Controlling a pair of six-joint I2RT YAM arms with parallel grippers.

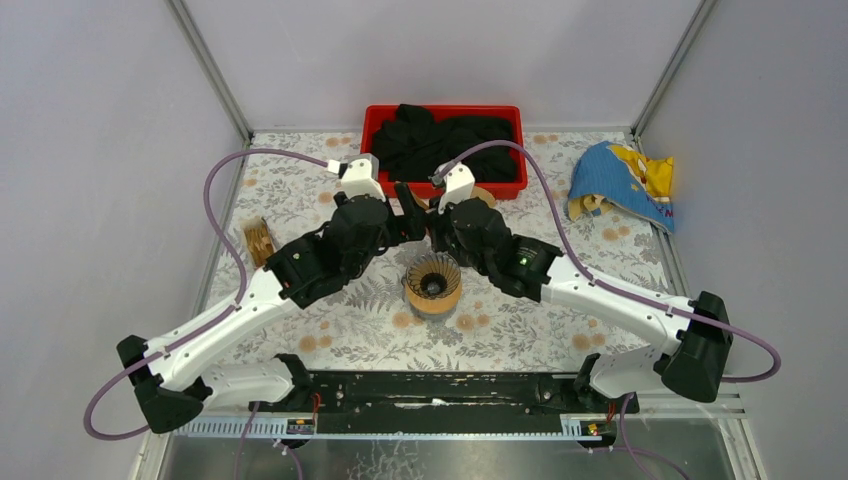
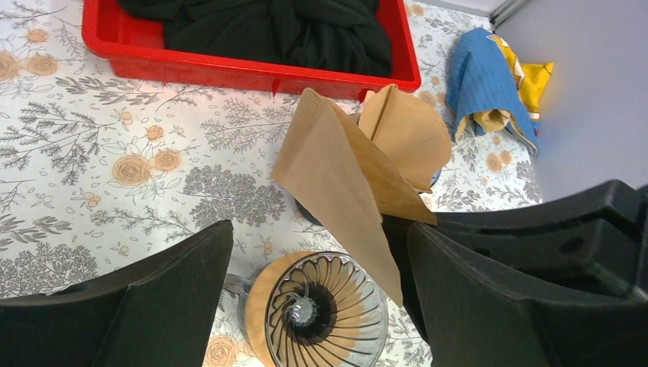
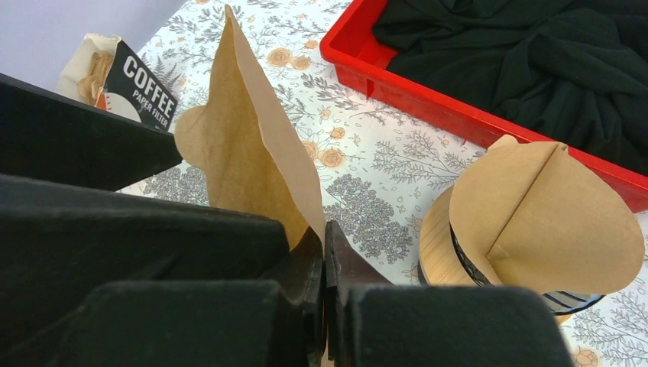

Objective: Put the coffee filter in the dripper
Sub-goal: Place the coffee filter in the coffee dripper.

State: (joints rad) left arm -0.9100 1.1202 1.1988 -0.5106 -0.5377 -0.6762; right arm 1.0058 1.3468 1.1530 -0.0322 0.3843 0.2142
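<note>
Looking down on a flowered table (image 1: pixel 560 320), two arms meet over its middle. At far left lies a pack (image 3: pixel 130 84) printed "coffee paper filter", a few brown papers showing at its open end.

Next comes the left gripper (image 2: pixel 321 233). Its broad matte black jaws stand wide apart, one on each side of the filter (image 2: pixel 336 176), and I see no contact with it. Probably they wait there to guide or spread the paper.

The filter is thin brown paper, flat-folded into a fan with a straight seam and a curved top edge. It hangs in the air, tilted, with its narrow end low and just above the dripper (image 2: pixel 325 313), not yet inside. The dripper stands upright on the table: a clear ribbed glass cone with spiral ridges, a dark hole at the bottom and a tan collar.

The right gripper (image 3: pixel 323 245) has its jaws pressed together on the filter's lower edge, carrying it alone. That pinch keeps the paper stiff enough to aim.

Further right a second dripper (image 3: pixel 458 245) already wears a filter (image 3: pixel 550 222). Behind is a red plastic bin (image 1: pixel 375 125) of crumpled black cloth (image 1: pixel 445 140). At far right lies a blue and yellow rag (image 1: pixel 625 180).
</note>
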